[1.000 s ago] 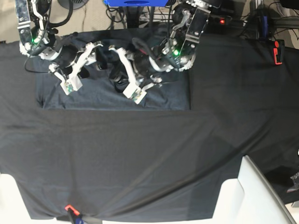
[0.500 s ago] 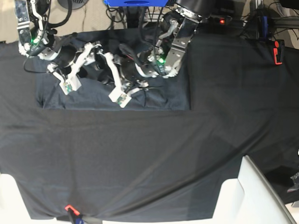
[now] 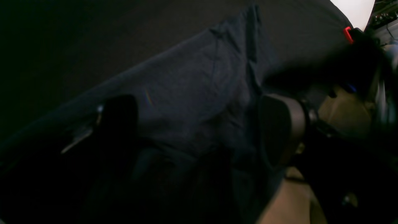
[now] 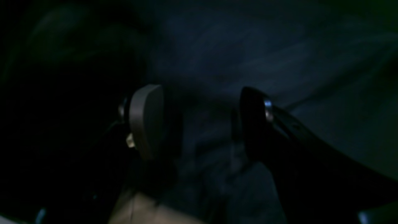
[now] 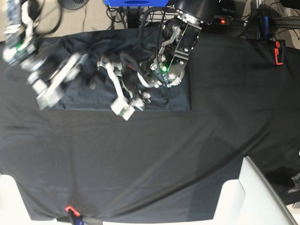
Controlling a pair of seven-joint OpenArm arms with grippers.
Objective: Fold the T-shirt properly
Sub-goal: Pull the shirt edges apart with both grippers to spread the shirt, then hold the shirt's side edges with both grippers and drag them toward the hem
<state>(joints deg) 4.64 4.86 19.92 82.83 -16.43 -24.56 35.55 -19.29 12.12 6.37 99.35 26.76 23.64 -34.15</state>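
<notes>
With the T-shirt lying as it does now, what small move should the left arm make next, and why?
Probably lift the left gripper straight up, clear of the T-shirt. Its fingers stand wide apart with nothing between them, and the shirt lies as a flat folded rectangle on the table cloth, so dragging sideways might wrinkle it.

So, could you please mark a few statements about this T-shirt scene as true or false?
1. The T-shirt lies at the far side of the table cloth. True.
2. The left gripper has its fingers spread apart. True.
3. The right gripper is clamped shut. False: a clear gap shows between its fingers.
4. The T-shirt is bright red. False: it is dark charcoal grey.
5. A red clip sits at the cloth's far edge. True.
</notes>
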